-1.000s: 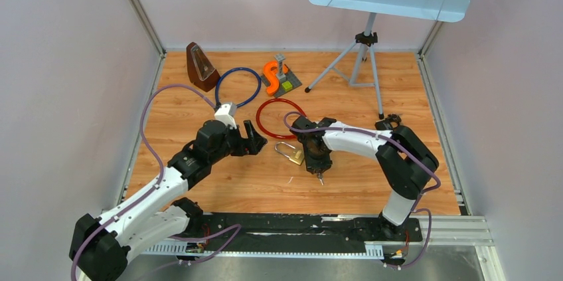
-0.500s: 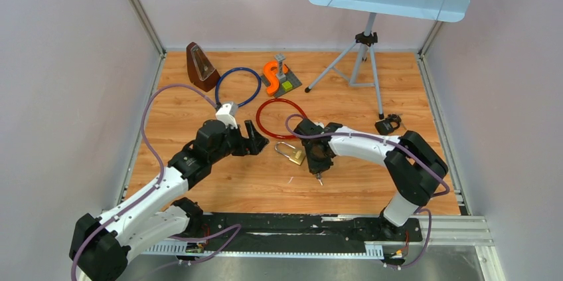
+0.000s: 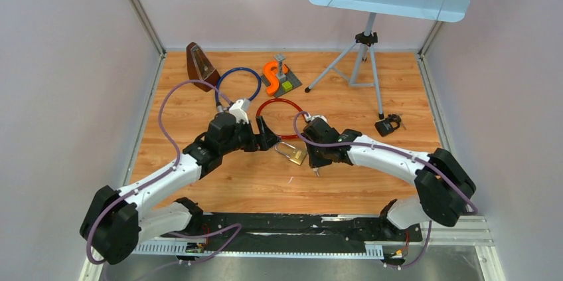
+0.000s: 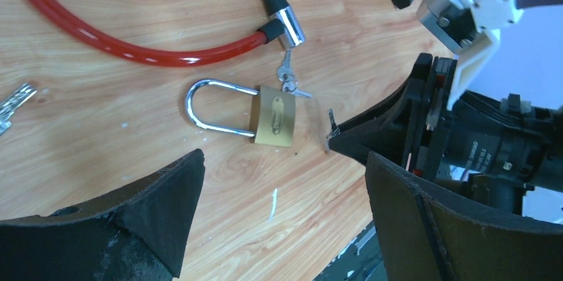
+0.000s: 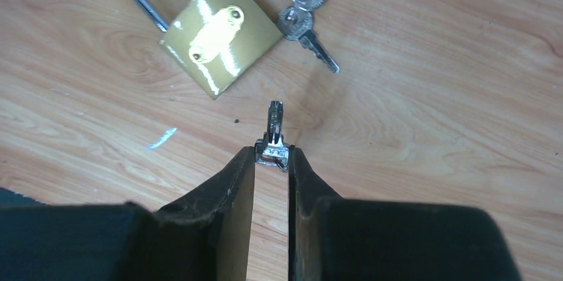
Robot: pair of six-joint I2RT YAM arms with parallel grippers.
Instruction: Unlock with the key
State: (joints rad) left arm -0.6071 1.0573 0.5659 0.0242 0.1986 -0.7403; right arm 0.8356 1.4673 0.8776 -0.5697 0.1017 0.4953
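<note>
One padlock [image 3: 292, 153] lies flat mid-bench, shackle seated; one key [image 5: 274, 121] is pinched in the right claw [image 5: 272, 158].
The key tip points toward the brass body and stops short of it, not touching. Two more keys [image 5: 297, 18] lie linked just beside the padlock. The left claw [image 4: 284, 161] stands wide apart, empty, near the padlock's left. Two cable loops lie toward the far edge: one red [image 3: 261, 113], one blue [image 3: 220, 82].

The padlock [image 3: 292, 153] lies on the table [image 3: 345, 188] — left gripper [image 3: 267, 137] just left of it, right gripper [image 3: 317, 165], key [image 5: 274, 118] in it, just right — 2 cable loops [image 4: 166, 62] behind.
</note>
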